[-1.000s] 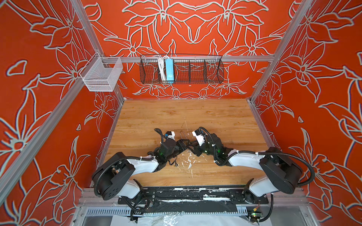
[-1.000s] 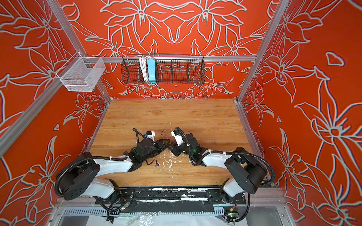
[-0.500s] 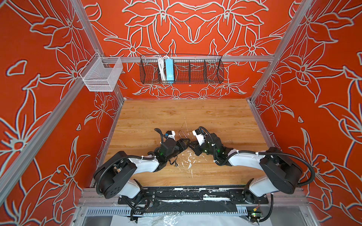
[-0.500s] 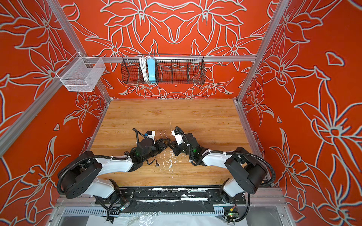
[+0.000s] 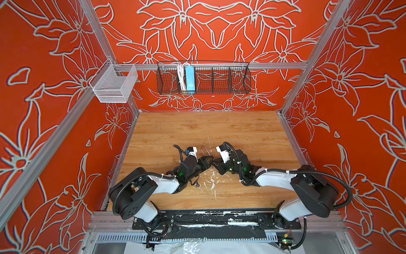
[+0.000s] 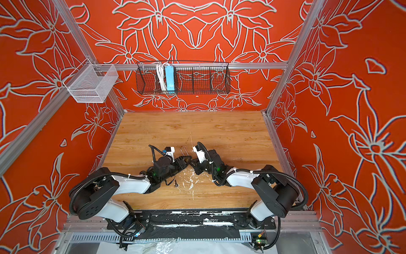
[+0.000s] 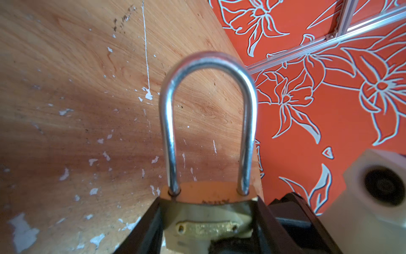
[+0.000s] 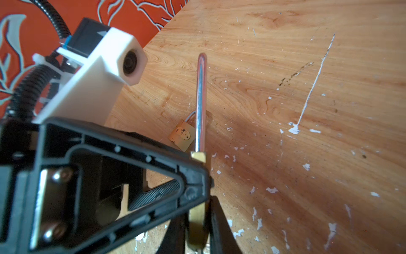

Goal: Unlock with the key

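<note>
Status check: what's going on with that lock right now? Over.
Left gripper and right gripper both pinch padlock, shackle shut. Dark bit on table, maybe key. Smaller padlock nearby.

Orange-red walls (image 5: 219, 33) carry white flower outlines. A black wire basket (image 5: 239, 79) hangs on the aluminium rail (image 5: 274, 65) above the far edge of the wooden table (image 5: 175, 132). A white mesh basket (image 5: 114, 88) hangs near its far-left corner.

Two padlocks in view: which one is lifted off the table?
The large padlock with the long steel shackle, held in the air. The small brass padlock lies flat on the table.
</note>
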{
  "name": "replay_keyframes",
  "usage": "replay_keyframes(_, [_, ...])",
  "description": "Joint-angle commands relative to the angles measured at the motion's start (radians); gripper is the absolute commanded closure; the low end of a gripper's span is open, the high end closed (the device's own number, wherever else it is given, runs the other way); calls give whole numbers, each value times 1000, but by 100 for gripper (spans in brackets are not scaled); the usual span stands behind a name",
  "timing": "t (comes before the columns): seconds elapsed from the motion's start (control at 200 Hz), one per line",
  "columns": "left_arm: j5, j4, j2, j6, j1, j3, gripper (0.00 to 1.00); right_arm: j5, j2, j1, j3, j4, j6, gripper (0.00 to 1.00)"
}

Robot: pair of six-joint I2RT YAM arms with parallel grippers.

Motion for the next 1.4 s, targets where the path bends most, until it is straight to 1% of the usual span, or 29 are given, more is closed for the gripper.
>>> replay_keyframes(0.0, [-12,56,-42,32,10,-1,25,-18,13,-27,-11,76,50,100])
replay_keyframes(0.075, [-24,40,-53,33,18,-5,17,-30,13,-44,-23,97,72,100])
replay_keyframes(0.13, [-30,38,-63,36,25,-10,14,-47,13,-60,-34,124,87,100])
replay_keyframes(0.255, [-38,30,-82,42,36,-18,10,-68,11,-83,-50,155,108,100])
replay_keyframes(0.36, [-74,-7,-112,69,53,-31,6,-98,4,-113,-75,200,132,100])
replay_keyframes(0.405, [-74,13,-124,97,65,-47,5,-126,-1,-132,-93,252,153,100])
replay_keyframes(0.445, [-59,63,-129,132,76,-66,5,-148,-7,-145,-108,293,169,100])
replay_keyframes(0.51, [10,174,-128,205,89,-102,6,-176,-23,-162,-134,351,188,100])
replay_keyframes(0.586, [121,324,-96,301,94,-130,8,-210,-41,-174,-169,443,209,100])
replay_keyframes(0.631, [195,408,-64,332,98,-137,8,-230,-48,-179,-188,499,225,100])
replay_keyframes(0.676, [256,489,-26,329,106,-139,10,-245,-54,-182,-203,542,240,100])
replay_keyframes(0.731, [321,581,25,296,123,-138,11,-255,-63,-187,-221,586,252,100])
replay_keyframes(0.816, [481,583,69,277,148,-82,14,-288,-65,-199,-250,689,283,100])
replay_keyframes(0.871, [536,584,86,278,148,-56,18,-308,-65,-205,-264,750,309,100])
replay_keyframes(0.916, [536,583,86,278,148,-54,18,-317,-64,-207,-273,782,320,100])
replay_keyframes(1.031, [494,583,58,305,148,-82,18,-324,-72,-216,-294,838,345,100])
replay_keyframes(1.166, [545,584,76,283,147,-52,19,-342,-86,-218,-296,839,353,100])
replay_keyframes(1.286, [505,584,89,289,148,-64,20,-342,-95,-218,-300,839,351,100])
replay_keyframes(1.396, [513,583,92,285,148,-56,20,-352,-93,-217,-296,839,355,100])
